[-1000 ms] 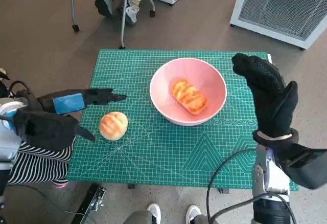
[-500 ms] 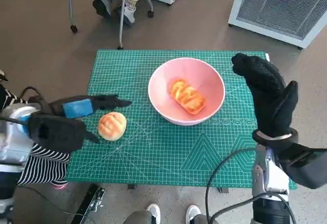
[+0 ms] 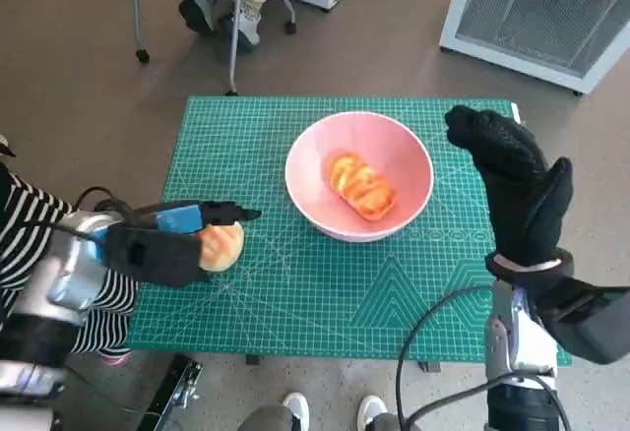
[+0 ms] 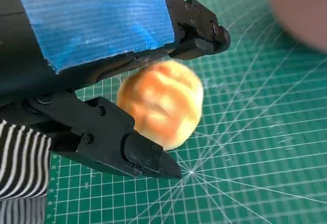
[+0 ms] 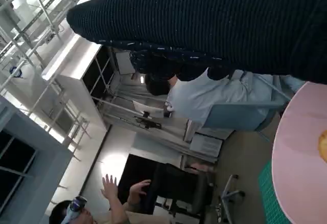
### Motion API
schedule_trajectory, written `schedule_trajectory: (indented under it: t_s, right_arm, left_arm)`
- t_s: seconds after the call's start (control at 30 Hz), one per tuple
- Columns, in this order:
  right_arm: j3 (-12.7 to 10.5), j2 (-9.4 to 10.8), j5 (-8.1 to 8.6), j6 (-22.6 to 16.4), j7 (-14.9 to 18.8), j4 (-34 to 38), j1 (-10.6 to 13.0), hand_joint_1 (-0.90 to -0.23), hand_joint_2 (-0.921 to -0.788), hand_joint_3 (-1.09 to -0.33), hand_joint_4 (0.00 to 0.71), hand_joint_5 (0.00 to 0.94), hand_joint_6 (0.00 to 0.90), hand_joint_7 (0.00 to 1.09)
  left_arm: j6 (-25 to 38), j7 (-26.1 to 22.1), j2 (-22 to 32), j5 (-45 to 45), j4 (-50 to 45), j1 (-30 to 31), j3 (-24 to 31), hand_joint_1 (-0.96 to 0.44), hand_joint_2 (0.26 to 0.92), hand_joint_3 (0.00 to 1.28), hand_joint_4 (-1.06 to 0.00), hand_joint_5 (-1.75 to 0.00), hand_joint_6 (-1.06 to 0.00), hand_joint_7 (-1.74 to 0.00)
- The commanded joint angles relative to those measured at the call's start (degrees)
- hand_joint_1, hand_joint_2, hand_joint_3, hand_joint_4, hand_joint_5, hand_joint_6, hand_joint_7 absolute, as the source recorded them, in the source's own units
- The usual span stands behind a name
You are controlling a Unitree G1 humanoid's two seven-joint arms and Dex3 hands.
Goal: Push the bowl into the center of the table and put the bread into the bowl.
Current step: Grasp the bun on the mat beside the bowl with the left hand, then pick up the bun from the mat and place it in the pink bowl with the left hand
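Pink bowl (image 3: 359, 175) holding bread, left hand (image 3: 167, 244) over round bun (image 3: 222, 244), right hand (image 3: 512, 185) raised beside bowl

A pink bowl (image 3: 359, 175) stands upright near the middle of the green mat (image 3: 325, 283), a little toward the mat's far edge, and a glazed golden piece of bread (image 3: 362, 186) lies inside it on the bottom. A second piece, a round golden bun (image 3: 222, 245), sits on the mat well to the left of the bowl, close to the mat's left edge.
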Motion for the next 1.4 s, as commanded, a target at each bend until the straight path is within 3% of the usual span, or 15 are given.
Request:
schedule_trajectory:
  t_s: [0.03, 0.13, 0.3, 0.4, 0.47, 0.5, 0.53, 0.6, 0.67, 1.1, 1.4]
  right_arm:
    - [-0.2, -0.3, 0.21, 1.2, 0.2, 0.0, 1.4, -0.694, -0.921, -0.713, 0.192, 0.000, 0.133, 0.36]
    - [-0.3, -0.3, 0.15, 1.3, 0.1, 0.1, 1.4, -0.694, -0.921, -0.713, 0.192, 0.000, 0.133, 0.36]
    - [-0.3, -0.2, 0.01, 1.4, 0.0, -0.2, 1.6, -0.693, -0.921, -0.714, 0.192, 0.000, 0.132, 0.36]
    - [-0.3, -0.3, 0.02, 1.7, 0.0, -0.4, 1.7, -0.693, -0.921, -0.715, 0.191, 0.000, 0.131, 0.37]
    - [-0.3, -0.3, 0.07, 1.8, -0.1, -0.5, 1.6, -0.693, -0.921, -0.715, 0.191, 0.000, 0.130, 0.37]
    - [-0.3, -0.3, 0.09, 1.8, 0.0, -0.5, 1.6, -0.693, -0.921, -0.715, 0.191, 0.000, 0.130, 0.37]
    - [-0.4, -0.3, 0.19, 1.9, 0.0, -0.5, 1.6, -0.693, -0.921, -0.715, 0.191, 0.000, 0.130, 0.37]
    - [-0.4, -0.3, 0.36, 2.1, 0.1, -0.5, 1.5, -0.693, -0.921, -0.715, 0.191, 0.000, 0.130, 0.37]
    - [-0.5, -0.3, 0.40, 2.2, 0.1, -0.5, 1.4, -0.693, -0.921, -0.715, 0.191, 0.000, 0.129, 0.37]
    - [-0.5, -0.3, -0.07, 2.0, 0.1, 0.1, 1.0, -0.692, -0.921, -0.715, 0.194, 0.001, 0.123, 0.37]
    - [-0.8, -0.5, 0.26, 2.0, 0.4, 1.0, 0.5, -0.690, -0.921, -0.714, 0.195, 0.001, 0.115, 0.37]
  left_arm:
    - [0.7, 1.4, -1.7, 2.9, 3.2, -2.2, -2.1, 0.05, 0.716, 0.01, -0.09, -0.01, -0.25, -0.01]
    - [2.5, 1.8, -2.7, 5.0, 4.9, -3.2, -3.5, 0.07, 0.729, 0.02, -0.16, -0.02, -0.32, -0.02]
    - [4.9, 2.7, -2.8, 7.4, 3.5, -3.4, -4.3, 0.08, 0.768, 0.04, -0.38, -0.03, -0.52, -0.05]
    - [4.2, 4.8, -2.3, 7.9, 2.0, -2.8, -3.7, 0.08, 0.791, 0.06, -0.60, -0.06, -0.66, -0.07]
    - [3.5, 6.2, -1.8, 7.8, 0.8, -2.3, -2.9, 0.09, 0.811, 0.06, -0.80, -0.12, -0.78, -0.11]
    - [3.2, 6.7, -1.7, 7.7, 0.3, -2.1, -2.6, 0.09, 0.811, 0.06, -0.80, -0.12, -0.78, -0.11]
    - [2.6, 7.4, -1.3, 7.3, -0.6, -1.8, -2.0, 0.05, 0.865, 0.06, -0.77, -0.62, -0.68, -0.63]
    - [1.7, 8.4, -0.5, 6.6, -2.4, -1.4, -0.7, 0.02, 0.892, 0.06, -0.75, -0.88, -0.64, -0.89]
    - [1.2, 9.0, 0.2, 5.8, -4.5, -1.1, 0.7, 0.01, 0.908, 0.05, -0.75, -1.03, -0.64, -1.03]
    - [1.6, 10.1, 1.3, -0.2, -17.2, -0.7, 10.1, 0.00, 0.915, 0.02, -0.79, -1.07, -0.66, -1.11]
    - [3.5, 10.5, -0.5, -2.0, -22.8, -5.4, 12.5, 0.00, 0.915, 0.01, -0.80, -1.07, -0.65, -1.10]
